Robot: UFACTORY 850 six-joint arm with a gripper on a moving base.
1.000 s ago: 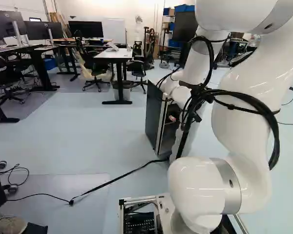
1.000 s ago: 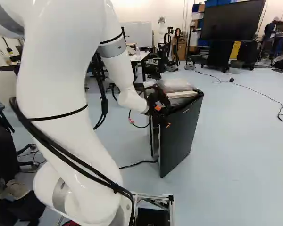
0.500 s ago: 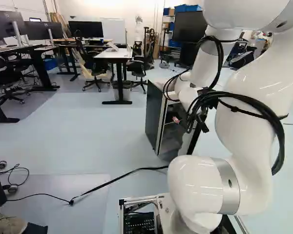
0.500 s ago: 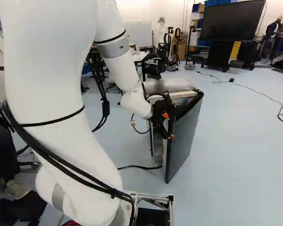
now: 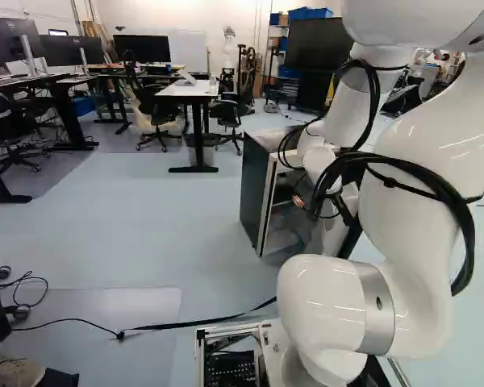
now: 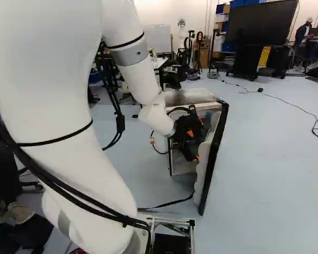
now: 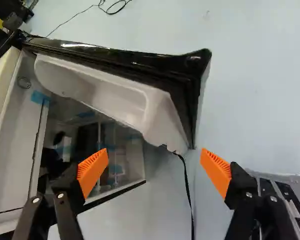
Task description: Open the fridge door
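In the right base view my gripper [image 6: 192, 142] is at the opening of the fridge [image 6: 188, 97], on the inner side of its door [image 6: 218, 151]. The door stands swung out from the body, its white lining toward the arm. In the wrist view the gripper [image 7: 154, 167] has its fingers wide apart with nothing between them. Ahead of them are the black door edge [image 7: 135, 62] and white door shelf [image 7: 110, 97]; the interior [image 7: 22, 150] shows beside one finger. The left base view shows the fridge's dark side [image 5: 253, 193], the arm covering part of its front.
A black cable [image 5: 177, 324] runs over the floor to the fridge. Desks [image 5: 195, 90] and chairs stand farther back. Behind the fridge are a large screen [image 6: 262, 24] and more floor cable. The base's metal frame [image 6: 172, 225] lies close before the arm.
The fridge door has swung wider, showing its lining and the interior. My arm has moved with it, toward the right in both base views. The floor cable has shifted nearer the base.
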